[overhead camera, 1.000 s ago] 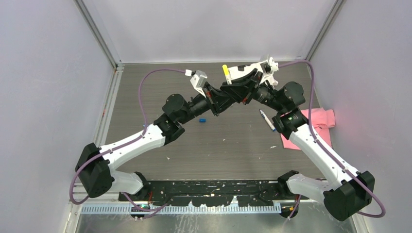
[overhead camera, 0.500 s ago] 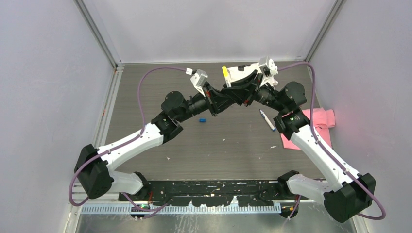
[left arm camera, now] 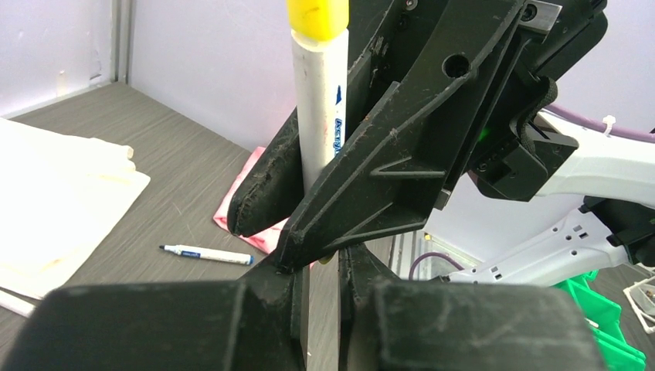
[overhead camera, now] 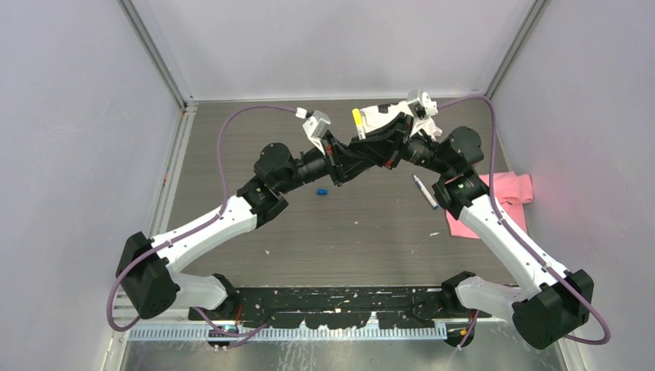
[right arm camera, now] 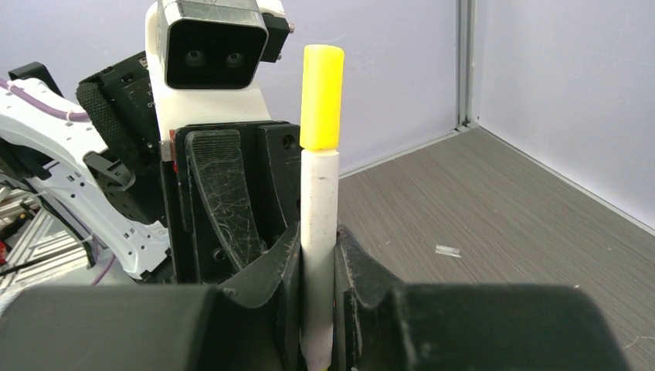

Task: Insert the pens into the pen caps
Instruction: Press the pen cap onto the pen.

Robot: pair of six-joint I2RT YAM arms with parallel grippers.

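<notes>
- Jaws of the right gripper point(right arm camera: 317, 255) are closed on the white barrel of a pen point(right arm camera: 319, 201), gripping it low down. A yellow cap point(right arm camera: 322, 97) sits on the pen's far end.
- The held pen is up in the air, well to the left of the pink cloth point(overhead camera: 510, 189) and farther back than it.
- Its long axis runs cap-first upward. The left gripper point(left arm camera: 320, 267) sits just under the barrel's other end, in line with that axis, its jaws a narrow slit apart with nothing I can make out between them.
- Any further push on the cap would, I judge, have to run along that axis against the right gripper's hold.
- A loose pen point(overhead camera: 425, 192) lies on the counter point(overhead camera: 371, 232) just left of the pink cloth, nearer the right arm. A blue cap point(overhead camera: 322, 190) lies well left of the cloth, under the left arm.
- The right gripper's own fingers hide the barrel's lower end. Whether the yellow cap is pressed fully home cannot be read from the seam.
- A white cloth point(left arm camera: 54, 193) shows in the left wrist view, cut off by the frame edge.
</notes>
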